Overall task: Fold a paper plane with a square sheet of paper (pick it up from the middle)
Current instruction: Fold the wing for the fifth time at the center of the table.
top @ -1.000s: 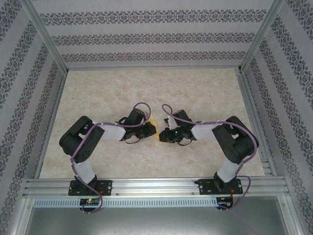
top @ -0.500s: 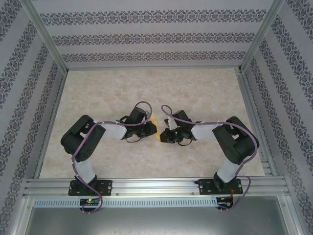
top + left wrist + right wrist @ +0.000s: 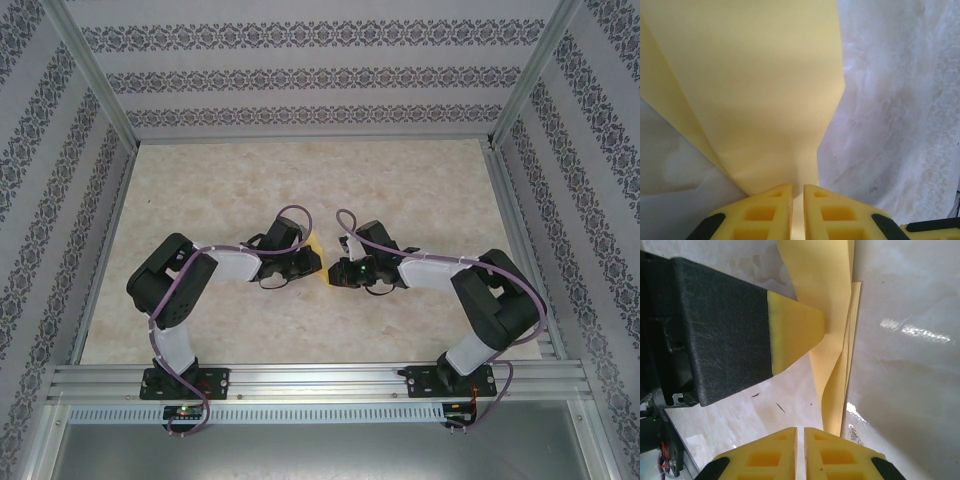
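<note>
The beige mottled table fills the floor of a frame walled with patterned panels. The left arm and the right arm both bend inward from their bases at the near edge, and their wrists meet head to head near the middle of the tabletop. Between them sits the yellow sheet of paper, already creased into a narrower, layered shape, with a long fold running away from the left wrist camera and one flap lifted off the surface. The left gripper is clenched on the sheet's near edge, the paper pinched in the thin slit between its yellow fingers. The right gripper has its jaws drawn almost together; the paper's end lies just beside its fingertips, and I cannot tell whether it touches them
</note>
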